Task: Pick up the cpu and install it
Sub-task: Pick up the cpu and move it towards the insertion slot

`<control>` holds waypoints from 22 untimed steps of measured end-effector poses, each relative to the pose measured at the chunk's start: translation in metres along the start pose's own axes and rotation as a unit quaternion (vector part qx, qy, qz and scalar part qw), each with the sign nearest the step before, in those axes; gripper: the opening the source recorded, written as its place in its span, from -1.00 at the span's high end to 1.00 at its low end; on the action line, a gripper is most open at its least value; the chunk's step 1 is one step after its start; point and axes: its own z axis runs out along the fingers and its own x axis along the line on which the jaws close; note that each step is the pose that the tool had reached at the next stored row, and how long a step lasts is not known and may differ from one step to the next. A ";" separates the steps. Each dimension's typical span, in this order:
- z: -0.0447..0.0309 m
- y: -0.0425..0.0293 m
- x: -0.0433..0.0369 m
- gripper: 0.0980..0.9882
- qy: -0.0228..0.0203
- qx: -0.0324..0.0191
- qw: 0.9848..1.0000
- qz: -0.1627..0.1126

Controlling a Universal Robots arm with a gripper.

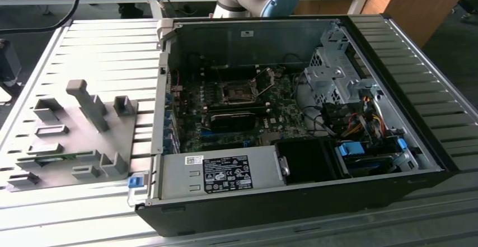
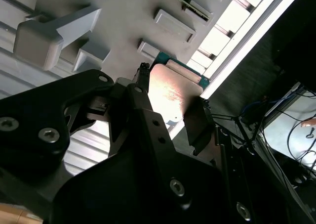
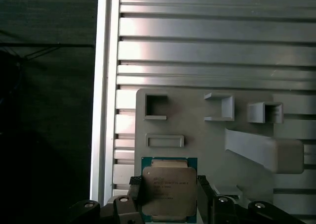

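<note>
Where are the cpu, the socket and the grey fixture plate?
cpu (image 3: 169, 187), first wrist view, middle of its metal top.
socket (image 1: 240, 93), exterior view, its dark centre.
plate (image 3: 197, 135), first wrist view, bare flat surface.

Smooth silvery metal — the cpu (image 3: 169, 190) — dull sheen

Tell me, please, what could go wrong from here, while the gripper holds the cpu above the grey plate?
1. The gripper holds the cpu only by two opposite edges; a slip could drop it onto the grey plate or the slatted table.
2. The socket lies deep in the open case, near cables; a tilted approach might knock something or seat the chip badly.
</note>
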 end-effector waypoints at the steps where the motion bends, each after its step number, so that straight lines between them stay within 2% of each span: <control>1: -0.0012 0.0001 0.0000 0.03 0.000 0.000 1.000 0.000; 22: -0.0164 0.0009 0.0001 0.03 0.000 0.000 1.000 0.000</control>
